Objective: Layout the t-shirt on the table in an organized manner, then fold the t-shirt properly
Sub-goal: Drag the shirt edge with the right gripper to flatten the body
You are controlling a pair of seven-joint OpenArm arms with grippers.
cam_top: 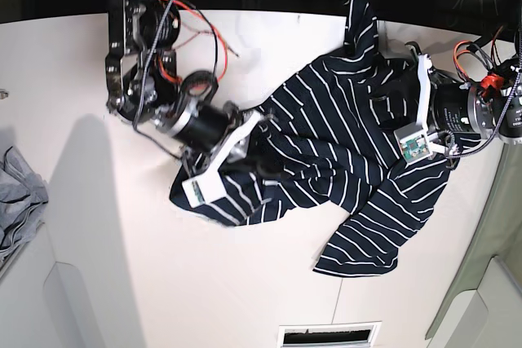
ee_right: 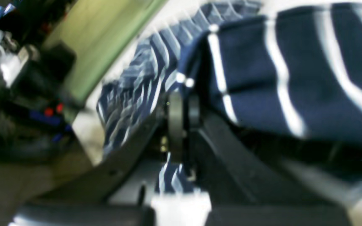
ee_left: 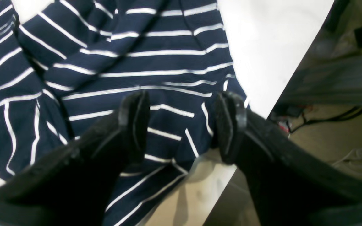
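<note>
- Right gripper (ee_right: 181, 110), fingers pressed together w/ a fold of the t-shirt (cam_top: 342, 152) pinched between them (blurry view).
- Left gripper (ee_left: 182, 125) spread wide over striped fabric near table (cam_top: 245, 283) edge, holding nothing.
- T-shirt lies crumpled between both arms, center-right on table.

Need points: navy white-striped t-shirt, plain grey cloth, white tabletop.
navy white-striped t-shirt (cam_top: 326, 144), base view, middle of the crumpled body.
plain grey cloth (cam_top: 18, 197), base view, folds at the left edge.
white tabletop (cam_top: 163, 283), base view, bare near area.
</note>
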